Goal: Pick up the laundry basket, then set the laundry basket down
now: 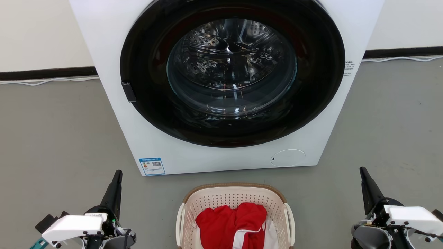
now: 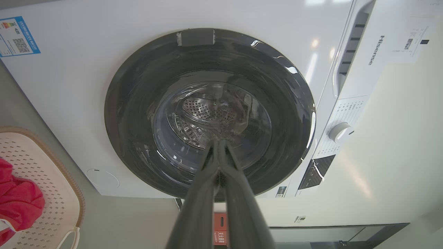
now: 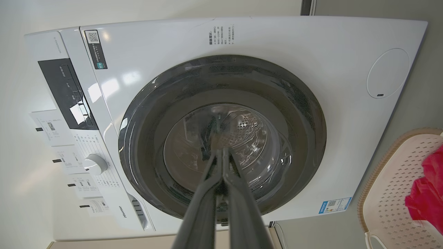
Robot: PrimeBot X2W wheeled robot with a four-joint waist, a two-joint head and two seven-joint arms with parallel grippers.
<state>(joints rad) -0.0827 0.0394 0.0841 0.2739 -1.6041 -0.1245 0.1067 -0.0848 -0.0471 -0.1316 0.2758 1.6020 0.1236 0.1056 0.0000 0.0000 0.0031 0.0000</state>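
The laundry basket (image 1: 235, 199) stands on the grey floor at the bottom middle of the head view, cream and perforated with a brown rim and white loop handles. Red and white clothes lie inside it. A corner of the laundry basket (image 2: 52, 180) shows at the lower left of the left wrist view, and the laundry basket (image 3: 391, 193) sits at the lower right of the right wrist view. My left gripper (image 1: 118, 173) is shut, well to the basket's left. My right gripper (image 1: 362, 170) is shut, well to its right. Both hold nothing.
A big white washing machine (image 1: 155, 145) with a dark round door, closed, stands right behind the basket. Grey floor stretches to both sides. A white wall with a black skirting and a thin cable (image 1: 45, 81) runs behind.
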